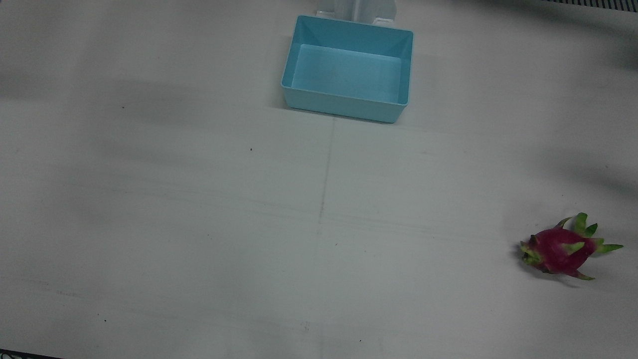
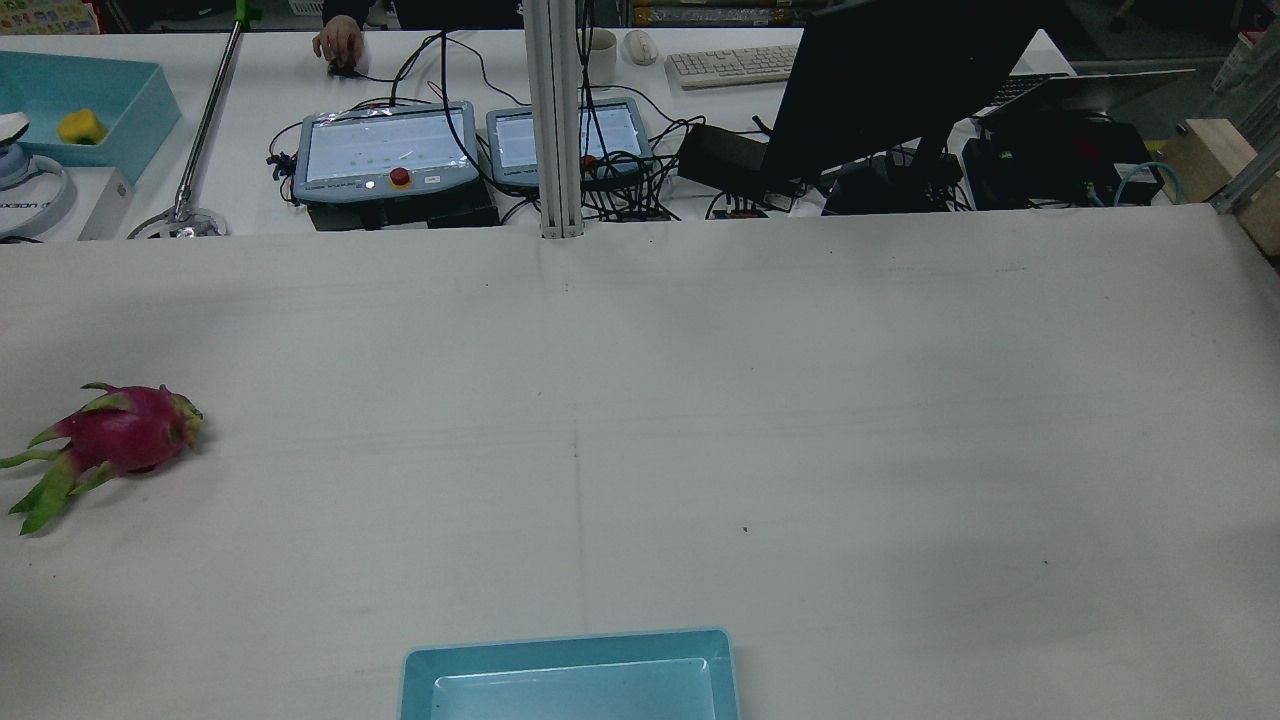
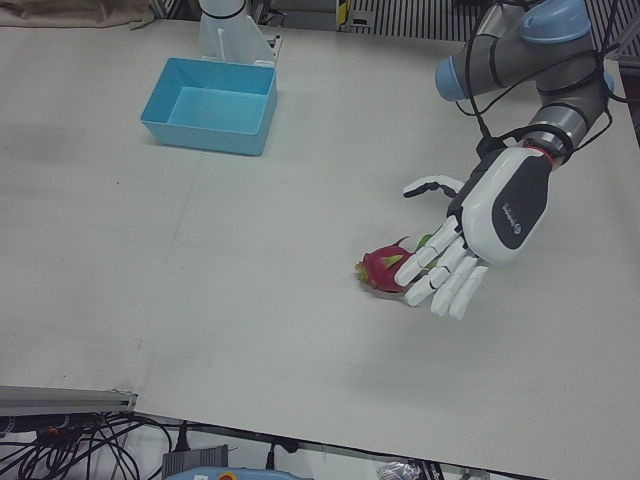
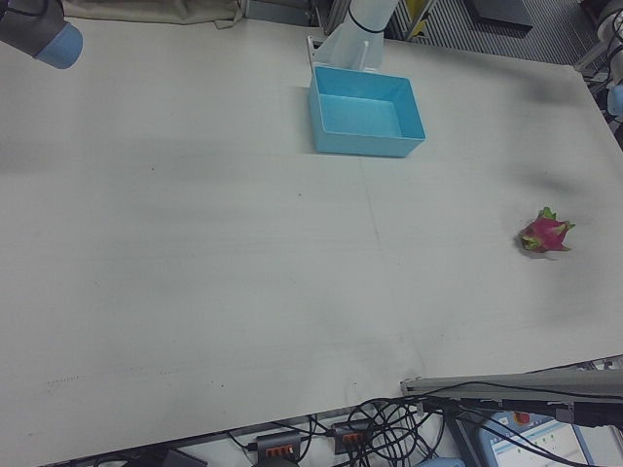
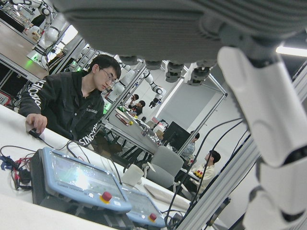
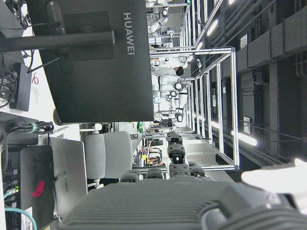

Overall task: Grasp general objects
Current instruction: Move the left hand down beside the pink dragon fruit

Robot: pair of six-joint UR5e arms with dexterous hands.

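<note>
The dragon fruit (image 1: 562, 249) lies on its side on the white table (image 1: 199, 224), on the robot's left half, about midway between the table's middle and that side's edge. In the rear view it (image 2: 115, 438) sits at the far left with its green leaf tips trailing toward the table's edge. Its skin is magenta, with green-tipped scales fanning from one end.

The left hand (image 3: 470, 240) shows whole only in the left-front view. There it is open and holds nothing: palm turned away from the camera, fingers (image 3: 440, 275) spread and stretched downward, the thumb stuck out to the side. In that picture the fingertips overlap the fruit (image 3: 383, 270), but the front and rear views show no hand near the fruit, so I cannot tell contact from this angle; it appears to hang above and apart. The left arm (image 3: 530, 60) bends down from the upper right of that view.

The right hand appears only in its own camera, as a grey edge (image 6: 158, 203); it is open. A piece of the right arm (image 4: 39, 29) shows in a top corner of the right-front view.

A blue bin (image 1: 349, 70) stands empty at the table's middle, near the pedestals, well apart from the fruit.
</note>
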